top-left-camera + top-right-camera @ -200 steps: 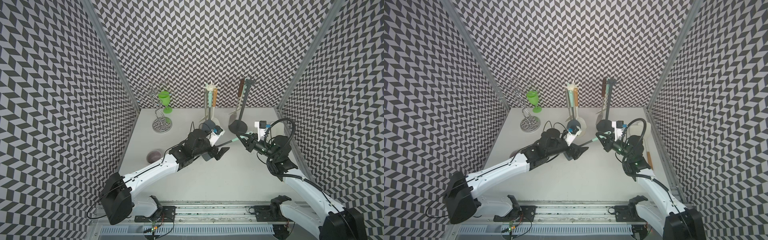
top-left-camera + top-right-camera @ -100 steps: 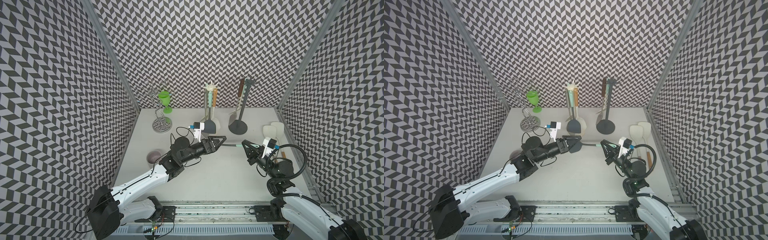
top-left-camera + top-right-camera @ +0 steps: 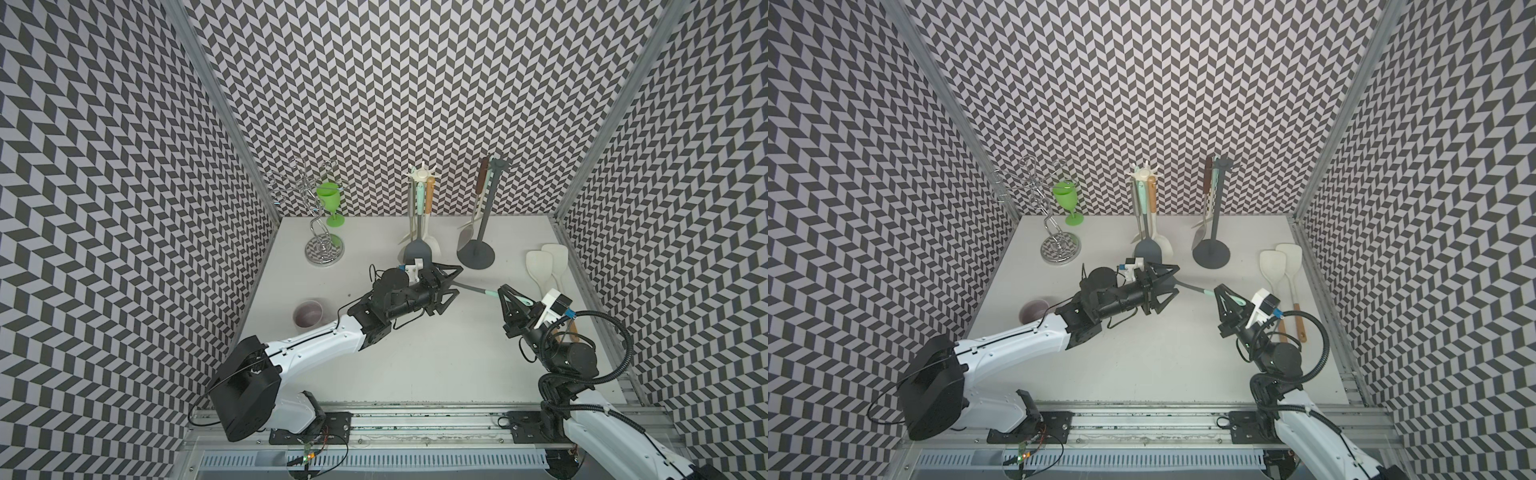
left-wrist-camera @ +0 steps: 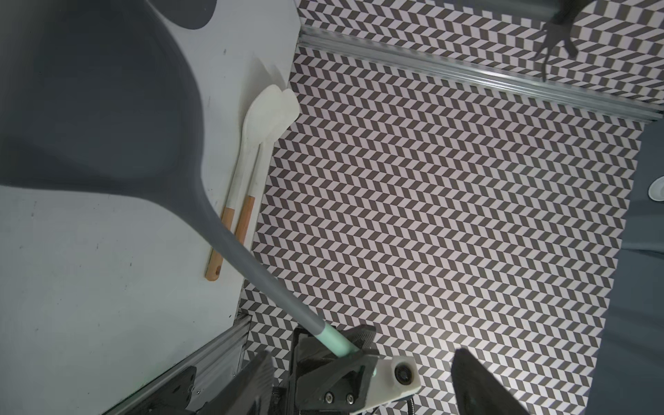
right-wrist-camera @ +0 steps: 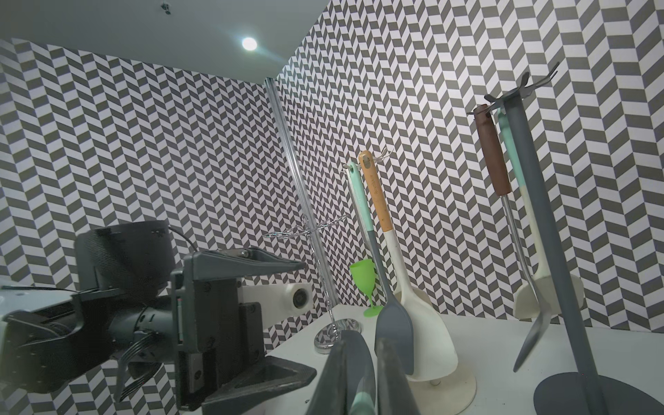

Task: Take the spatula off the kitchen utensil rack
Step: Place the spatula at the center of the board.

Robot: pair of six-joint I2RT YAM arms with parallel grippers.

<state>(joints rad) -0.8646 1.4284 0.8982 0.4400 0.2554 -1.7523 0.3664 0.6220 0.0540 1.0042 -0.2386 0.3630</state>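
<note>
A grey spatula with a mint handle hangs level above the table, off both racks. My right gripper is shut on the mint handle. My left gripper faces it with its jaws spread around the blade end; in the left wrist view the blade fills the near corner. Behind stand the cream utensil rack and the dark grey rack, both with utensils hanging.
Two cream spatulas with wooden handles lie by the right wall. At the back left are a wire stand and a green goblet. A dark cup sits near the left wall.
My right arm has swung back from the racks to the front right, carrying the spatula. The left gripper turned to face it, slid over the blade end, and its jaws narrowed a little.
</note>
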